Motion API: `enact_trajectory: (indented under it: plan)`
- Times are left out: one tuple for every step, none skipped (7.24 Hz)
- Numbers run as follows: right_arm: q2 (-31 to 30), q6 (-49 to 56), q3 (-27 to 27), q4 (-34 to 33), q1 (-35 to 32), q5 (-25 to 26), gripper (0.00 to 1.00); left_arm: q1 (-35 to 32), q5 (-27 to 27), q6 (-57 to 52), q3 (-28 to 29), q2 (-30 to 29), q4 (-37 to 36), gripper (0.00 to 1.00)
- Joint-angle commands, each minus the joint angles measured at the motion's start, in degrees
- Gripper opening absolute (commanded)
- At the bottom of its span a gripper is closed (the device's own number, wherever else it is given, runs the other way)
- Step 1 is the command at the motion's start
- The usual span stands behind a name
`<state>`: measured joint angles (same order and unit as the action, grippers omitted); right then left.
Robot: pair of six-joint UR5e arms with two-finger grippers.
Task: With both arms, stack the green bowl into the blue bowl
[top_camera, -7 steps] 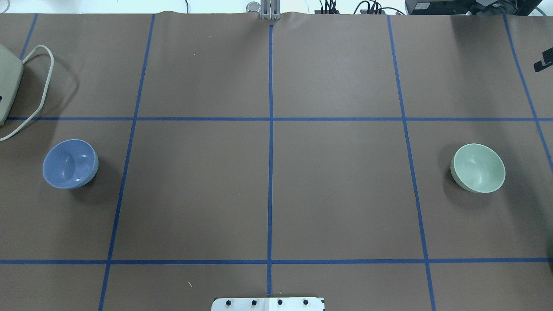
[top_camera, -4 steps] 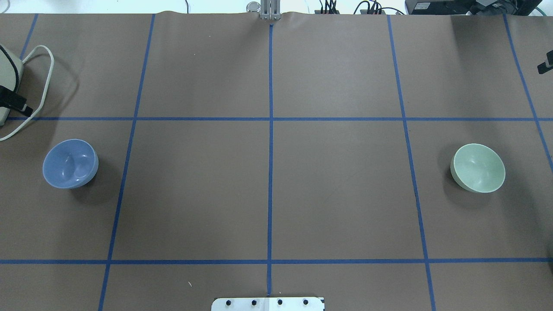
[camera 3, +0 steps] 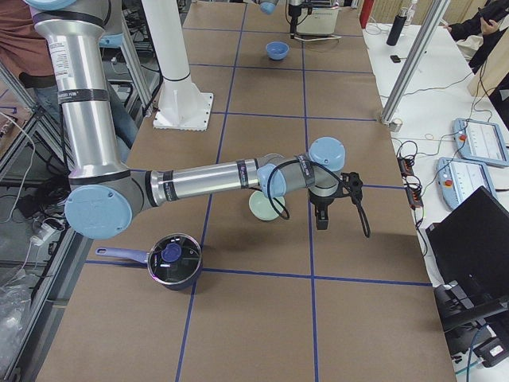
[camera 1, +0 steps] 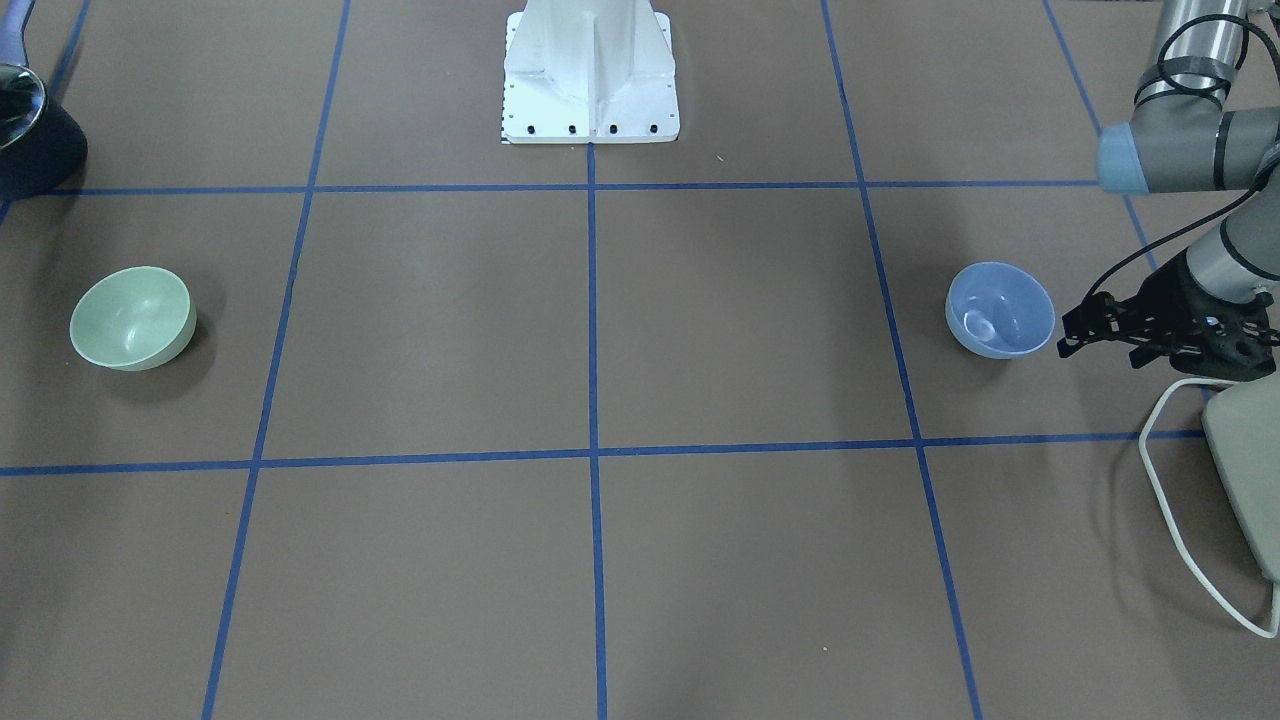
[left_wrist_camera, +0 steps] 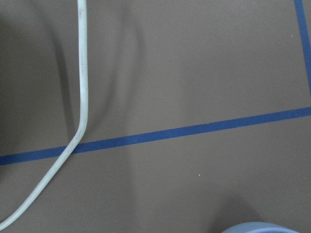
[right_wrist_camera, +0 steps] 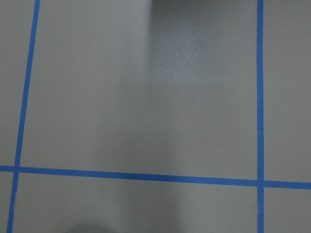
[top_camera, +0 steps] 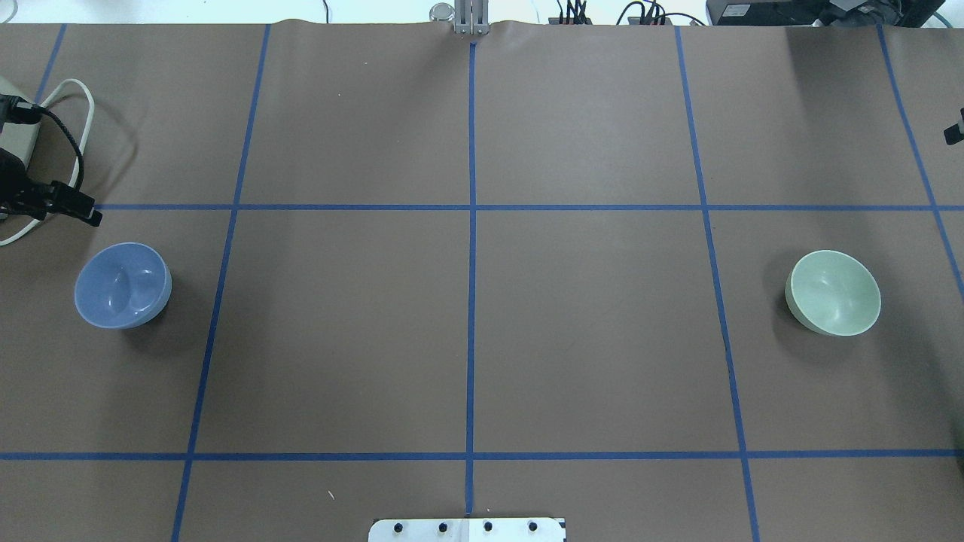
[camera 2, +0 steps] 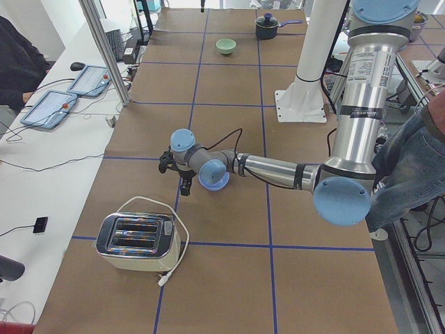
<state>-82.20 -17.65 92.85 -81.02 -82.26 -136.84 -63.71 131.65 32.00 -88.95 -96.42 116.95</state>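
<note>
The blue bowl (top_camera: pixel 123 284) sits upright on the table's left side; it also shows in the front view (camera 1: pixel 1000 310). The green bowl (top_camera: pixel 834 292) sits upright on the right side, far from it, and also shows in the front view (camera 1: pixel 132 318). My left gripper (top_camera: pixel 86 211) is open and empty, low over the table just beyond the blue bowl's far left rim, apart from it. My right gripper (camera 3: pixel 338 203) hovers beside the green bowl (camera 3: pixel 262 211), its fingers spread and empty. Only one of its fingertips (top_camera: pixel 955 134) shows at the overhead view's right edge.
A toaster (camera 2: pixel 135 241) with a white cord (left_wrist_camera: pixel 81 97) stands at the table's left end, close to my left gripper. A dark pot with a lid (camera 3: pixel 173 259) stands near the right end. The white pedestal base (camera 1: pixel 590 70) is at the near middle edge.
My left gripper has come in from the overhead view's left edge and moved right towards the blue bowl. The right fingertip has slid down the right edge. Both bowls stay put.
</note>
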Motion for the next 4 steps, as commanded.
enact_trajectory:
  plan:
    - [0.19, -0.36, -0.04, -0.01, 0.00, -0.27, 1.00, 0.78, -0.08, 2.10, 0.18, 0.36, 2.23, 0.98]
    - [0.46, -0.80, 0.31, -0.19, 0.09, -0.27, 1.00, 0.78, -0.08, 2.10, 0.09, 0.36, 2.23, 0.98]
    - [0.37, -0.54, 0.14, -0.36, 0.17, -0.36, 1.00, 0.87, -0.08, 2.19, 0.00, 0.44, 2.23, 0.98]
    - [-0.32, -0.63, 0.22, -0.02, 0.17, -1.49, 1.00, 1.22, -0.08, 2.19, -0.09, 1.05, 2.76, 0.98]
